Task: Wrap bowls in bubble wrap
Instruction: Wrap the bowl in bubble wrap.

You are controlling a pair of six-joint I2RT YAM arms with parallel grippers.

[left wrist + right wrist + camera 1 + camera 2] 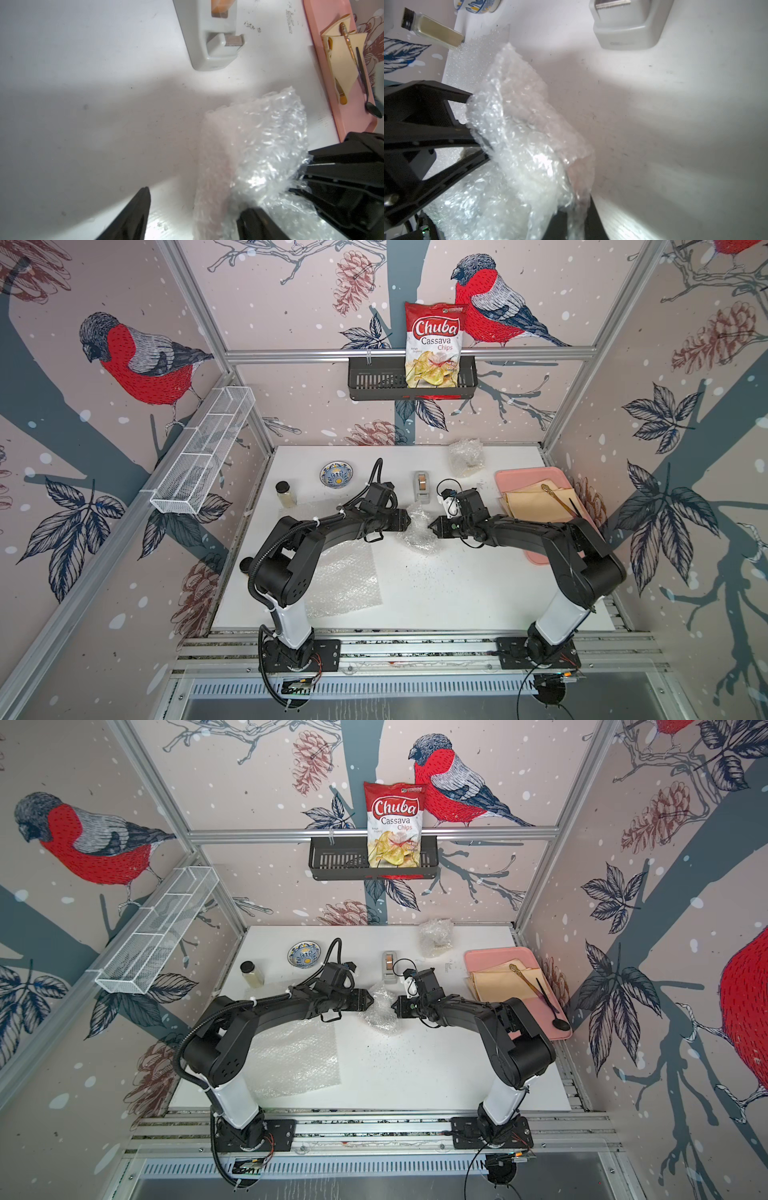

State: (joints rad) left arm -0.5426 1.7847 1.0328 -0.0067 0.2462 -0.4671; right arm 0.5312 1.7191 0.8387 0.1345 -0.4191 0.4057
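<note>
A crumpled bundle of bubble wrap (419, 533) (380, 1013) lies mid-table between both grippers; what it holds cannot be made out. My right gripper (577, 220) (431, 526) is shut on a fold of that wrap (529, 135). Against the bundle's other side, my left gripper (197, 201) (409, 522) is open, with an edge of the wrap (259, 145) between its spread fingers. A blue-and-yellow bowl (336, 475) (304, 955) sits bare at the back left. A flat bubble wrap sheet (343, 580) (295, 1058) lies under the left arm. A second wrapped bundle (466, 458) rests at the back.
A grey tape dispenser (422, 486) (212, 41) stands just behind the grippers. A small black-lidded glass jar (286, 493) is at the left. A pink tray (521, 477) at the right holds tan paper sheets (536, 502) and two spoons.
</note>
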